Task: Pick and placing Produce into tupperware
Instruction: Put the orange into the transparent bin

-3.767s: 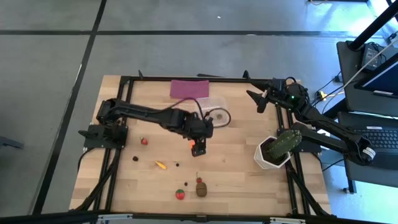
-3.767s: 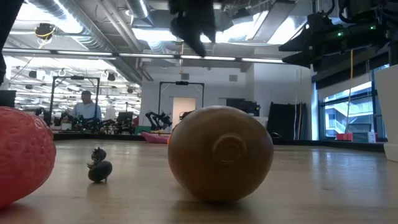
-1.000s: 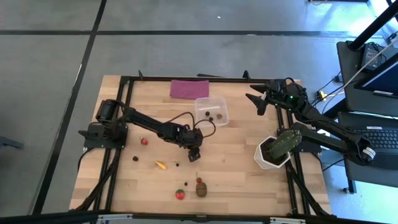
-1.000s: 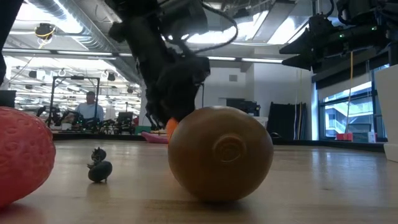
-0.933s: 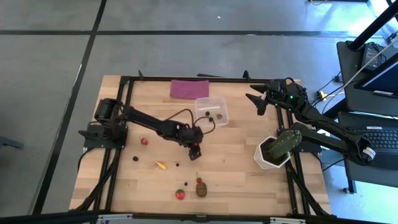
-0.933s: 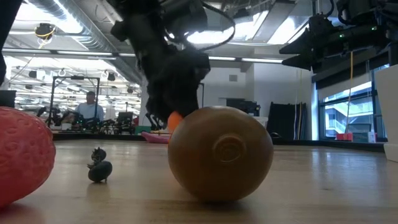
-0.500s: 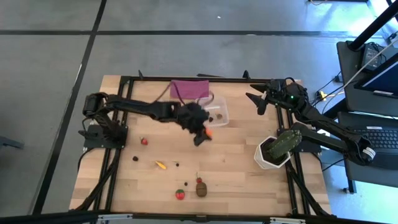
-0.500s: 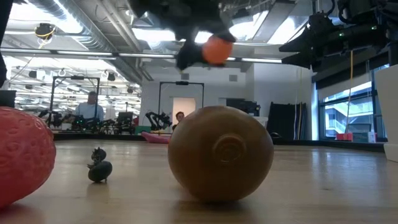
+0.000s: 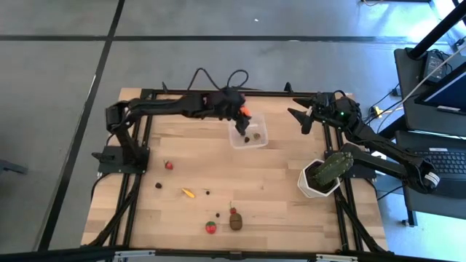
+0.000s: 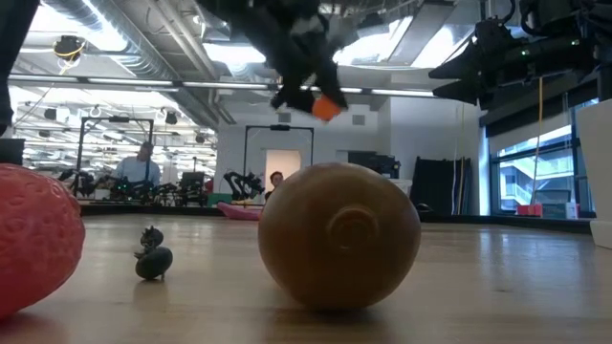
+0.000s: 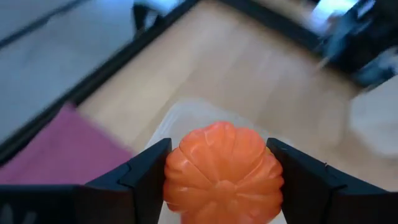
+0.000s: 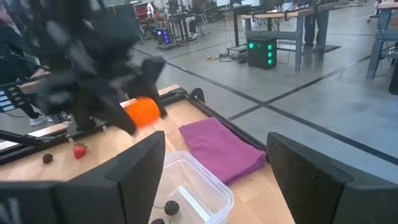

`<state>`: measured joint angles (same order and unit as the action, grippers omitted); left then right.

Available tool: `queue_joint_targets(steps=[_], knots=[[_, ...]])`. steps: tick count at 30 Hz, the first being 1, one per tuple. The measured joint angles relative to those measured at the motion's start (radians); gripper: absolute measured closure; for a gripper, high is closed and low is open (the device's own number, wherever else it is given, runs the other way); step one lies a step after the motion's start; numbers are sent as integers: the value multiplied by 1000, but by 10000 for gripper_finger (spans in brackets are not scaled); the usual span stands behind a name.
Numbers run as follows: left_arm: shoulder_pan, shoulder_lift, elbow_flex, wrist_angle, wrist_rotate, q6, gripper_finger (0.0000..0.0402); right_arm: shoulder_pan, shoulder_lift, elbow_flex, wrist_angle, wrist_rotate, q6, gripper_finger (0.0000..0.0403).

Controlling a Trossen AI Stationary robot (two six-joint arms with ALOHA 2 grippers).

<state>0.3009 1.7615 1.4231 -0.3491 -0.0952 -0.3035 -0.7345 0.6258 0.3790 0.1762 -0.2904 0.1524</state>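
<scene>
My left gripper (image 9: pixel 241 113) is shut on the orange ball (image 11: pixel 222 174), ribbed like a small pumpkin, and hangs over the far rim of the clear tupperware (image 9: pixel 247 132), which holds a few small dark bits. The ball also shows high in the low view (image 10: pixel 327 107) and in the right wrist view (image 12: pixel 142 112). More produce lies on the near half of the table: a banana (image 9: pixel 188 193), a red piece (image 9: pixel 169 165), a strawberry (image 9: pixel 211 227) and a brown lump (image 9: pixel 236 221). My right gripper (image 9: pixel 300 118) stands open at the far right, touching nothing. My left gripper pinches the orange ball between its two fingers, one on each of the ball's opposite sides (image 11: pixel 177 177). The fingers slant down from the table's left. The ball is lifted clear, above the tupperware's far rim.
A flat purple cloth (image 12: pixel 221 149) lies just beyond the tupperware at the far edge. A green cactus-like plant in a white pot (image 9: pixel 324 175) stands at the right edge. Small dark bits (image 9: pixel 158 185) lie near the banana. A black frame borders the table.
My left gripper, shut on the orange ball, has risen from the middle of the table and swung toward the far edge, tipping as it went. The ball has gone from just above the wood to over the tupperware's far rim.
</scene>
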Motion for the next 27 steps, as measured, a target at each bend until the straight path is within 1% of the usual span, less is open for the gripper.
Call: queue_joint_targets(steps=[6,18,21,27], knots=[[24,98,0,-25,1,26,162,0,0,0,0,0,-1,120],[-1,260,0,-14,3,29,161,0,0,0,-1,1,-4,120],[-10,280,0,-9,3,32,161,0,0,0,-1,1,-4,120],[-21,283,-1,7,4,60,158,0,0,0,-1,1,-4,120]])
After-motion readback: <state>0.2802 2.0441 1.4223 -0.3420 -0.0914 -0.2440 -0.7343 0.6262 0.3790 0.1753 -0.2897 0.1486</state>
